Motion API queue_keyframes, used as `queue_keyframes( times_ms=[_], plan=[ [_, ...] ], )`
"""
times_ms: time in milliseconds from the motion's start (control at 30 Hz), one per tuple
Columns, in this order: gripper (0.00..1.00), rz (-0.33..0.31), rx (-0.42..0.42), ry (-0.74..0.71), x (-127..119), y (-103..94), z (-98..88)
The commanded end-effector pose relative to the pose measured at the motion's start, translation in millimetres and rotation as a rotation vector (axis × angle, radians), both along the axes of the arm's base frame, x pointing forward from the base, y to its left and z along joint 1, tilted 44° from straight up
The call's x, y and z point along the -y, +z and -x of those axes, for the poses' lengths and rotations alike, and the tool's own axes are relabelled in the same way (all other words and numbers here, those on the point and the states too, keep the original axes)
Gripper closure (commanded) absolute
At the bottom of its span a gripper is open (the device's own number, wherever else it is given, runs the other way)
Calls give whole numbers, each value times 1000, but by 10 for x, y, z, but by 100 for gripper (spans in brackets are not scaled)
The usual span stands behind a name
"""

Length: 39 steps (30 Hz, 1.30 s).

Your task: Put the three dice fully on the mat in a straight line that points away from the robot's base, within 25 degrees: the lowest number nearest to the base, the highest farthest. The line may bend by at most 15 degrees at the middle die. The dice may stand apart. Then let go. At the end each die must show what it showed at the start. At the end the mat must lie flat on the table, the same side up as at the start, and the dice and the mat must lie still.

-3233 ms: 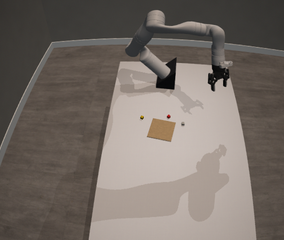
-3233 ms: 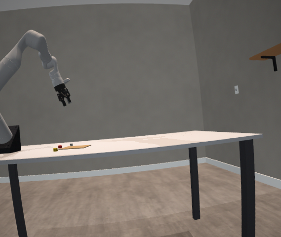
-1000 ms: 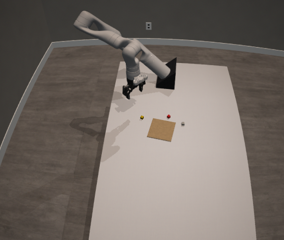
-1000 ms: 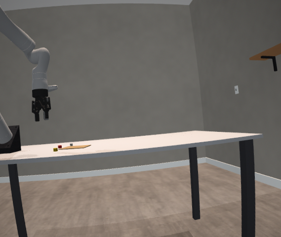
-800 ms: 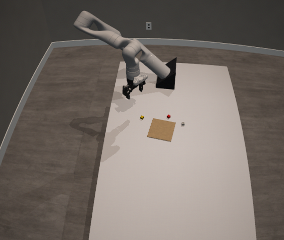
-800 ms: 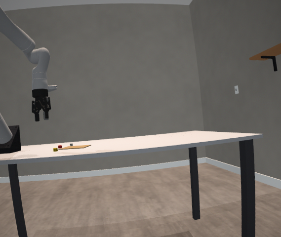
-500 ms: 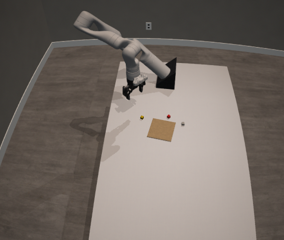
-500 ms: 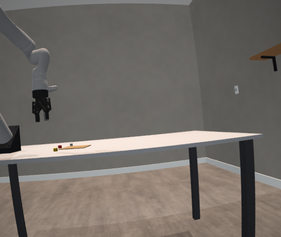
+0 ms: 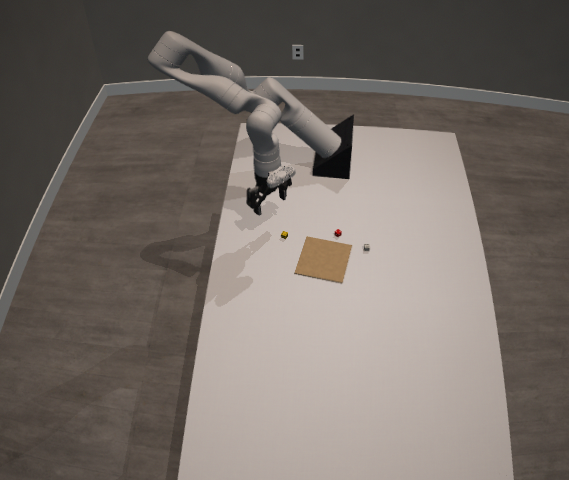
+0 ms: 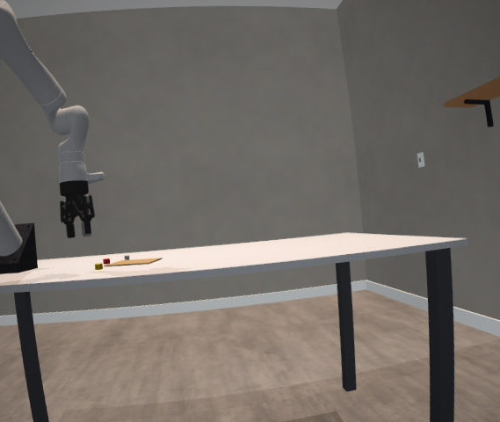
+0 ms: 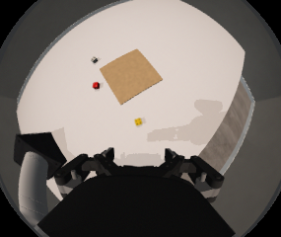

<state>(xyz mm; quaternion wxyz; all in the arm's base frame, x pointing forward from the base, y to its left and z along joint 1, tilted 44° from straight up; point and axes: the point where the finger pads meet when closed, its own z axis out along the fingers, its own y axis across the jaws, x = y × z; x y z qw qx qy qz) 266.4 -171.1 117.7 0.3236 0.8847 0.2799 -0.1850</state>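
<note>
A square brown mat (image 9: 323,259) (image 10: 139,260) (image 11: 131,75) lies flat on the white table (image 9: 356,361). Three small dice lie on the table beside the mat, none on it: a yellow die (image 9: 284,235) (image 10: 98,266) (image 11: 139,121) off its left corner, a red die (image 9: 337,233) (image 10: 106,261) (image 11: 96,85) by its edge toward the base, and a grey die (image 9: 366,248) (image 10: 126,257) (image 11: 95,59) off its right corner. Their numbers are too small to read. My gripper (image 9: 269,202) (image 10: 77,234) is open and empty, well above the table, left of the base and short of the yellow die.
The arm's black base block (image 9: 335,155) (image 10: 6,251) stands at the table's far end. The table's left edge is close beside the gripper. A wooden shelf (image 10: 490,88) hangs on the wall opposite the base.
</note>
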Motion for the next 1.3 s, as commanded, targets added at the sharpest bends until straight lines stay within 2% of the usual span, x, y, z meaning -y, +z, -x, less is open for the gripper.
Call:
queue_keyframes(
  times_ms=[0,167,433,1267],
  plan=[
    [0,2,-29,-13,115,-133,114],
    [0,2,-29,-13,257,-282,150],
    [0,2,-29,-13,335,-365,170],
    [0,2,-29,-13,342,-373,172]
  ],
)
